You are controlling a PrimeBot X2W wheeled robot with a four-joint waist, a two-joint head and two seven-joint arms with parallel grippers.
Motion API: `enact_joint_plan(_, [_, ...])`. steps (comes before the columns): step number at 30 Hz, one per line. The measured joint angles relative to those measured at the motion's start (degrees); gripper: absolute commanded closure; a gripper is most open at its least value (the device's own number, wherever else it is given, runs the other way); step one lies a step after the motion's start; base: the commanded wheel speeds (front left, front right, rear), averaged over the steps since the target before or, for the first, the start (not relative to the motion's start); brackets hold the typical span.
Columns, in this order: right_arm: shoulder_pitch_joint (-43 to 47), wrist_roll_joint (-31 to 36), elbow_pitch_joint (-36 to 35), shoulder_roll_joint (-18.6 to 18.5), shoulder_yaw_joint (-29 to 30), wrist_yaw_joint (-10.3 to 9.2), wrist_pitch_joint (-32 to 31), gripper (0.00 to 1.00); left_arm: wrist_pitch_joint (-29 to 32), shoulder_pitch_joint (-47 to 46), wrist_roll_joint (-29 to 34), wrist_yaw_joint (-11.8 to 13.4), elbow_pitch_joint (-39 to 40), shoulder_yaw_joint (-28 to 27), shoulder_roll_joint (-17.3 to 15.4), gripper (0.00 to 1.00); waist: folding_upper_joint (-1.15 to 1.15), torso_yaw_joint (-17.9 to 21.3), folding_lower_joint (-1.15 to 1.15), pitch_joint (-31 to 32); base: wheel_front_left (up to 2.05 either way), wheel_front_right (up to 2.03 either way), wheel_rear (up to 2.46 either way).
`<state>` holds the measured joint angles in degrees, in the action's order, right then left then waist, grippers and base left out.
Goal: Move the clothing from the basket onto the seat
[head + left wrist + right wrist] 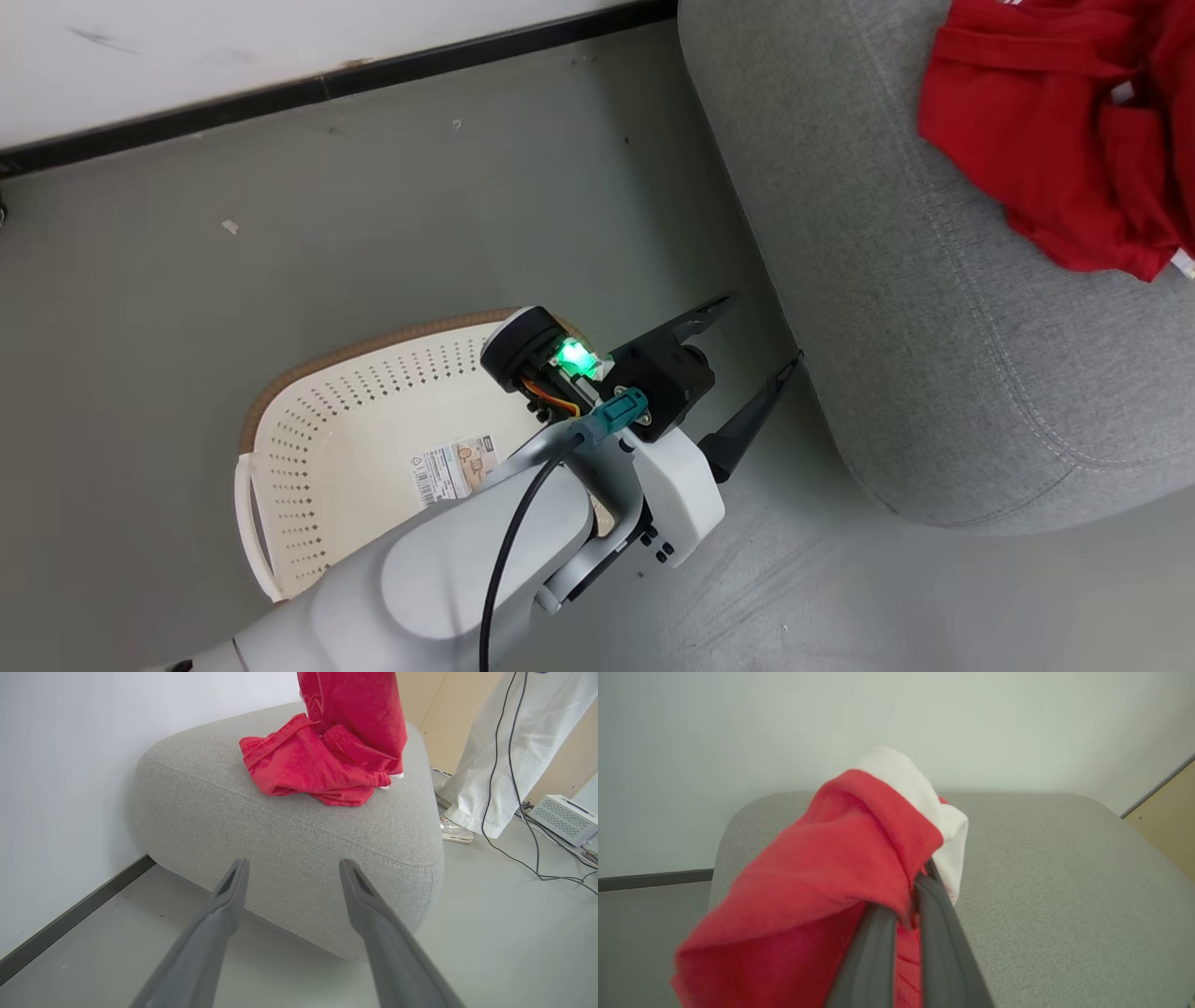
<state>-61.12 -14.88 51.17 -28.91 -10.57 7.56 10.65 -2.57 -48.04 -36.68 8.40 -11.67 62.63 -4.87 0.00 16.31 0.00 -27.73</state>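
The right gripper [920, 882] is pinched shut on soft red clothing [822, 868], which hangs over the seat [1064, 882]. The cloth drapes round one finger, so I'd guess it could snag there when the jaws part. The left gripper [764, 329] gapes wide and holds nothing, beside the seat's rounded, woven grey edge. More red cloth lies crumpled on top. The perforated cream basket [327, 439] sits on the floor [373, 187].
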Motion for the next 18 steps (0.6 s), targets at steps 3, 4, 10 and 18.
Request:
enact_joint_plan(3, [0.23, 0.6, 1.51, 0.68, 0.07, 0.0, 0.52, 1.0, 0.05, -0.62, 0.13, -0.07, -0.2, 0.0, -0.01, 0.0, 0.0, -0.28, 0.0, -0.91, 0.0, 0.0, 0.0])
enact_joint_plan(4, [0.34, 0.73, 2.02, 0.76, 0.29, 0.0, 0.54, 1.0, 0.05, -0.85, 0.27, -0.07, -0.21, -0.01, -0.01, 0.0, 0.0, -0.37, 0.0, -1.18, 0.0, 0.0, 0.0])
enact_joint_plan(10, [0.73, 0.89, 3.98, 2.02, 0.98, -0.01, 1.69, 0.0, 0.07, -1.97, 0.74, -0.51, -0.25, 0.02, 0.0, 0.0, 0.0, -0.66, 0.0, -2.49, 0.0, 0.0, 0.0])
enact_joint_plan(18, [1.54, 1.46, 4.55, 3.79, 0.34, 0.0, 2.88, 0.0, -0.03, -2.26, 1.02, -1.07, -0.75, -0.1, -0.18, 0.0, 0.0, 0.08, 0.0, -2.35, 0.0, 0.0, 0.0])
